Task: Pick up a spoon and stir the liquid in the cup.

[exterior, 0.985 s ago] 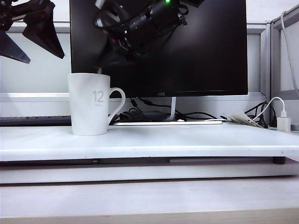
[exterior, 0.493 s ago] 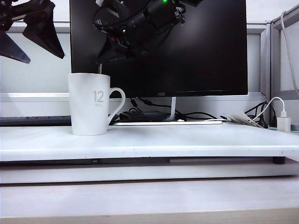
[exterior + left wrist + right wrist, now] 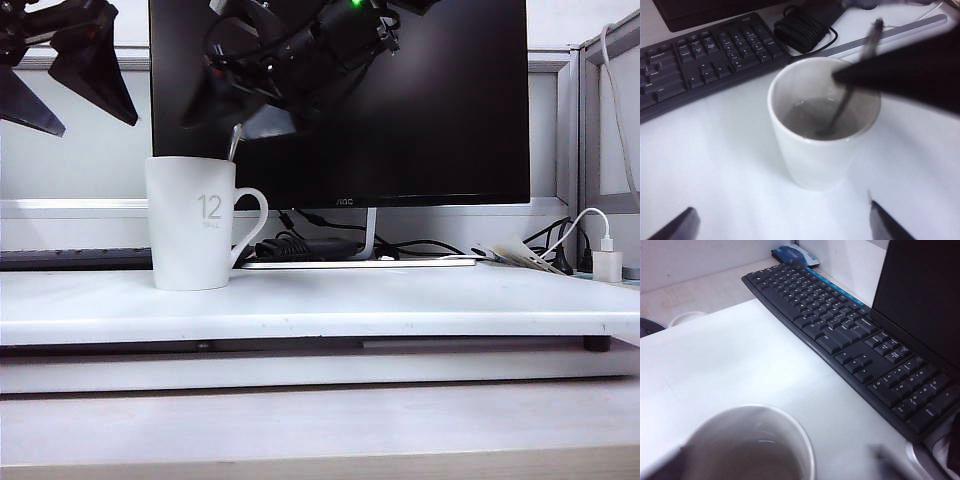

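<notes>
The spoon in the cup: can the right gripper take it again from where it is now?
Probably yes. The right gripper hangs open just above the cup, and the spoon leans on the rim with its handle sticking up between the jaws. Nothing blocks it; the left gripper is off to the side.

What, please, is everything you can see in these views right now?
cup: one, white with a grey "12", left on the table, liquid inside
spoon: one, grey metal, standing tilted in the cup, handle above the rim
keyboard: one, black, behind the cup
monitor: one, black, at the back
coiled cable: one, black, by the monitor's foot
charger plug: one, white, at the far right edge
table: one, white
left gripper: one, black, open, empty, hanging up and to the left of the cup
right gripper: one, black, open, right above the cup, around the spoon's handle without gripping it
</notes>
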You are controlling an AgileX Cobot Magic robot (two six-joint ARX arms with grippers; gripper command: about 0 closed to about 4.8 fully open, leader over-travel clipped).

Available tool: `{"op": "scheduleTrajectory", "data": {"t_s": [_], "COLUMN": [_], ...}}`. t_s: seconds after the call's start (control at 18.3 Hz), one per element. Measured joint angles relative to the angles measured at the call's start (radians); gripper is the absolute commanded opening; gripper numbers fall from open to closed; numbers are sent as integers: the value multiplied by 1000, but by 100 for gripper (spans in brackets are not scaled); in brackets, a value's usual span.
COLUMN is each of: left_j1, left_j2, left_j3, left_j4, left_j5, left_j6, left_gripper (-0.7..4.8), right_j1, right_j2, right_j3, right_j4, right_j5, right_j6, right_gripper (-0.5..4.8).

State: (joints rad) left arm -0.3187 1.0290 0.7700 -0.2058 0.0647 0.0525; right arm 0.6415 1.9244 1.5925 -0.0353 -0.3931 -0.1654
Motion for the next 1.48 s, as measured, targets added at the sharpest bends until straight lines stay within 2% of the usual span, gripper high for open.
{"op": "scheduleTrajectory", "data": {"t_s": [0.33, 0.55, 0.66, 0.88, 0.93, 1.09, 1.15, 1.26, 1.31, 1.48], "left_j1": [0, 0, 0, 0, 0, 0, 0, 0, 0, 0], "left_j2": [-14, -149, -239, -539, -612, -860, -930, -998, -1008, -1009], "left_j3": [0, 1, 0, 1, 3, 2, 2, 2, 0, -73], "left_j4": [32, 98, 97, 89, 63, -177, -260, -387, -446, -487], "left_j5": [0, 0, -8, -15, -16, -16, -16, -16, -16, -3], "left_j6": [0, 0, 0, 0, 0, -2, -3, -27, -78, -162], "left_gripper": [479, 479, 479, 479, 479, 479, 479, 479, 479, 479], "right_j1": [1, -28, -50, -105, -111, -115, -115, -115, -115, -114], "right_j2": [-117, -298, -406, -751, -832, -1151, -1242, -1464, -1575, -1765], "right_j3": [-2, -1, 0, 2, 2, -22, -59, -237, -348, -670], "right_j4": [-6, -35, -88, -361, -433, -735, -787, -851, -851, -787], "right_j5": [12, 84, 126, 162, 192, 318, 343, 394, 414, 418], "right_j6": [-4, 1, 13, 14, 6, 3, 7, 51, 100, 178], "right_gripper": [477, 476, 476, 476, 476, 475, 475, 475, 474, 473]}}
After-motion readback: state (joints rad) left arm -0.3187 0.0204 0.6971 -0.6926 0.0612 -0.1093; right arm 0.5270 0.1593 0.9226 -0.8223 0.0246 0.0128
